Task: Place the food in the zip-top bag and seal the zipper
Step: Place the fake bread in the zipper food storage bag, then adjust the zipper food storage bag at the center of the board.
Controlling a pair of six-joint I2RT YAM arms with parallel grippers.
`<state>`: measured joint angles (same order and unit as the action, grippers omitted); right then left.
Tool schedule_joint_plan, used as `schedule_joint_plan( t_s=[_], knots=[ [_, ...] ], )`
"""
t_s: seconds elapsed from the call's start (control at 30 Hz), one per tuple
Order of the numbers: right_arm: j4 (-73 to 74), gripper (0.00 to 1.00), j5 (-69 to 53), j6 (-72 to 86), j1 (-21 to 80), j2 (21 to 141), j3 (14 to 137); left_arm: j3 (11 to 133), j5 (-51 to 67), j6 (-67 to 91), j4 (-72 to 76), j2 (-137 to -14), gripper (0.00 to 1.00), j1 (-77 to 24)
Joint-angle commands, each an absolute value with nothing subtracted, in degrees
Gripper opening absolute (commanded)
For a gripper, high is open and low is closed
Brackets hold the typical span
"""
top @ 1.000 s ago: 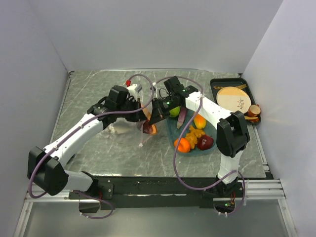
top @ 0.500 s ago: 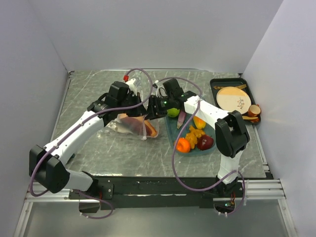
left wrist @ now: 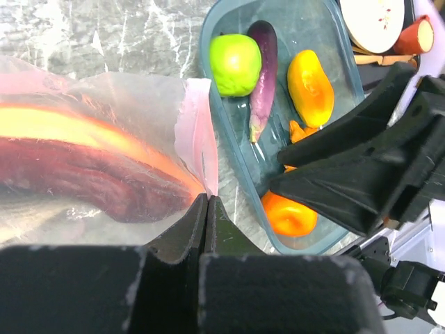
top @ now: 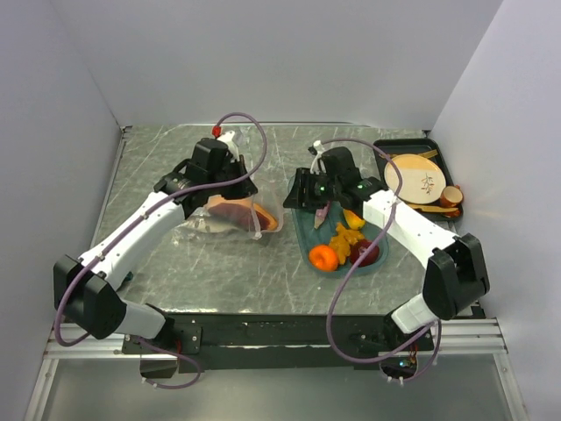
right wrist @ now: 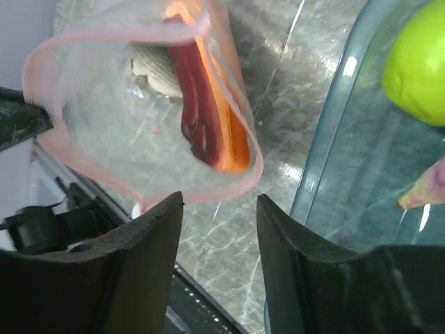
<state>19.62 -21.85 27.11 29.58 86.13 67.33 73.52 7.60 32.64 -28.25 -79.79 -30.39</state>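
Zip-top bag (top: 197, 226): clear, crinkled film, lying left of centre on the table (top: 175, 263). The pale pink zipper (left wrist: 197, 132) runs along its mouth, which gapes into a loop in the right wrist view. Inside is a brown-red fish slice (top: 235, 211) with an orange edge.

Left gripper (left wrist: 206, 200): clenched on the upper end of the pink strip.

Right gripper (right wrist: 219, 202): jaws apart, holding nothing, above the table between the bag mouth and the teal tray (top: 302, 235).

Tray: translucent, with rounded corners. It holds a glossy green apple (left wrist: 235, 64), a slim purple slice (left wrist: 263, 76), a yellow-orange piece (left wrist: 309, 87), an orange (top: 323, 257) and a dark red apple (top: 366, 253). From above, the right arm covers the tray's upper end.

Table: grey, marble-veined, reflective. Plain pale walls on three sides.

Upper right: black tray (top: 379, 153) with a beige plate (top: 410, 174).
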Motion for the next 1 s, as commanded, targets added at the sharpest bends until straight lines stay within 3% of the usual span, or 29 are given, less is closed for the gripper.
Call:
schedule_joint_plan(
  t_s=[0.0,0.17,0.83,0.9,0.97],
  knots=[
    [15.0,0.49,-25.9,30.8,27.6,89.4,65.6,76.9,7.1,33.4,-26.8,-80.4,0.01,-29.6],
    [6.8,0.48,-29.8,33.7,27.6,90.7,62.8,78.4,7.3,32.6,-27.7,-81.2,0.01,-29.5],
    [8.1,0.47,-32.8,32.7,27.9,102.5,70.1,74.5,7.7,31.5,-29.6,-76.2,0.01,-27.8],
    [5.8,0.4,-34.0,33.5,28.0,102.4,69.5,74.5,8.4,31.6,-29.4,-76.3,0.01,-27.6],
    [4.8,0.18,-35.5,33.9,28.1,101.9,69.3,74.5,8.0,31.7,-29.6,-76.4,0.01,-27.6]
  ],
)
